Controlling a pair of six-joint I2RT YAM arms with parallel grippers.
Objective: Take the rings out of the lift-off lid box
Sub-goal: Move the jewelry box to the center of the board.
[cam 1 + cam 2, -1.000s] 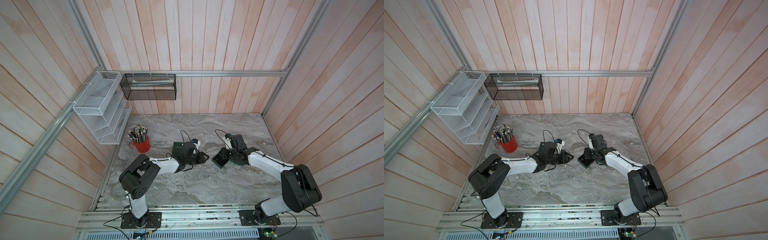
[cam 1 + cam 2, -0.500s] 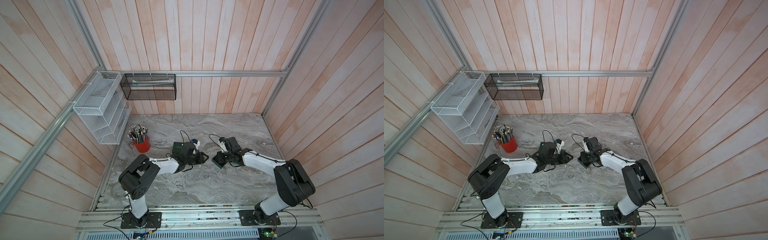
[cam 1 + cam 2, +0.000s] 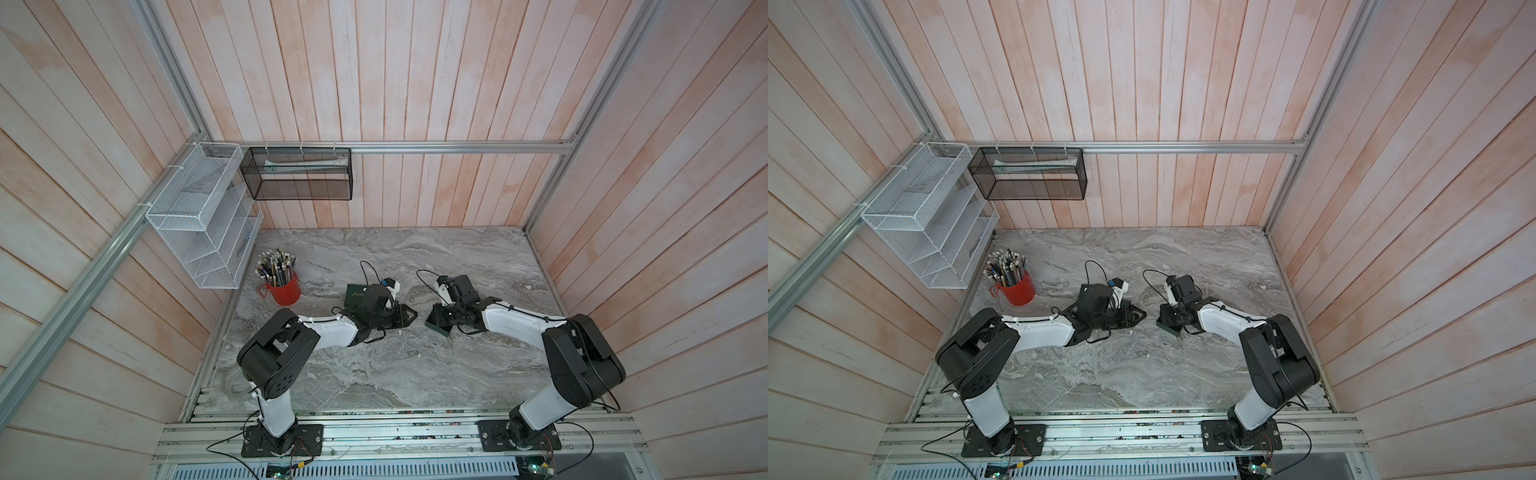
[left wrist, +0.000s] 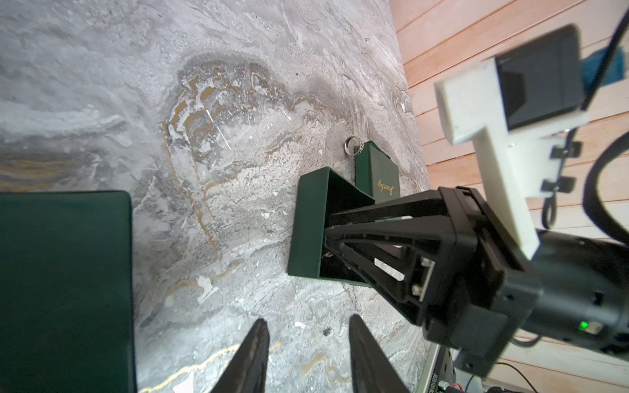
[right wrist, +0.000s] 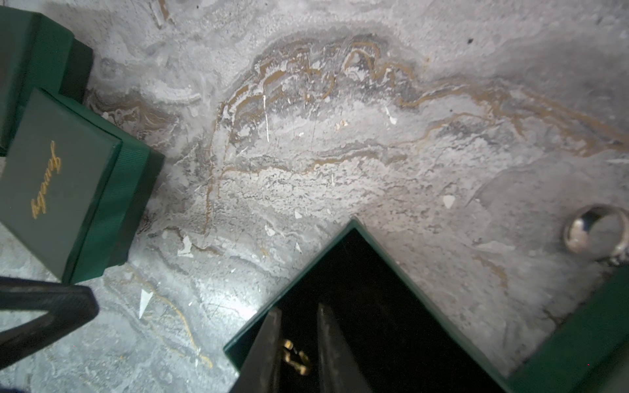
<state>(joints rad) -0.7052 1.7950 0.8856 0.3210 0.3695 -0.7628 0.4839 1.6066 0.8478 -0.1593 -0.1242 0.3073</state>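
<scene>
The lift-off lid box (image 4: 308,224) (image 5: 343,234) is dark green and stands open on the marble (image 3: 441,331) (image 3: 1170,329). My right gripper (image 5: 298,307) (image 3: 441,321) reaches down inside it. Its jaws are narrow and stand either side of a small gold ring (image 5: 294,357) on the black lining, with a sliver of gap showing. A silver ring (image 5: 595,234) (image 4: 350,144) lies on the table just outside the box. Short of the box, my left gripper (image 4: 307,319) (image 3: 409,318) hovers low and open, holding nothing.
A green piece with gold lettering (image 4: 377,173) sits just to the right of the open box. Two more green boxes (image 5: 64,183) (image 5: 30,61) stand by the left arm, one showing in a top view (image 3: 355,293). A red cup of pens (image 3: 282,286) is at far left.
My right gripper has moved left and down into the open box, and its jaws have narrowed round the gold ring. The left arm has stayed put.
</scene>
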